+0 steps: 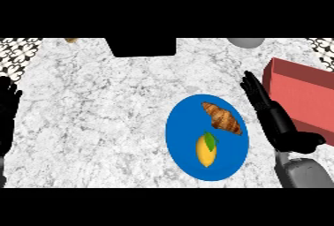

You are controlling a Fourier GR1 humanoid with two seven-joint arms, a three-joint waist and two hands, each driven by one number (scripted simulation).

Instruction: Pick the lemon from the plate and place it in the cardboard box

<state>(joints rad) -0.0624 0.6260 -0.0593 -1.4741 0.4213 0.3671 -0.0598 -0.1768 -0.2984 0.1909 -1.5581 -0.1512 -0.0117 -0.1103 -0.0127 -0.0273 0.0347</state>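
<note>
Lemon [206, 151] on blue plate [179, 128], left of open right hand [274, 117]

1. Your right robot hand [277, 119] shows at the right of the head view, fingers straight and held together, pointing up and away from you, with the thumb sticking out to the right.
2. Its grey forearm comes in from the lower right edge, angled slightly leftward toward the wrist.
3. Your left robot hand [8, 106] rests at the far left edge, fingers up and straight, only partly in view.
4. Neither hand holds anything.
</note>
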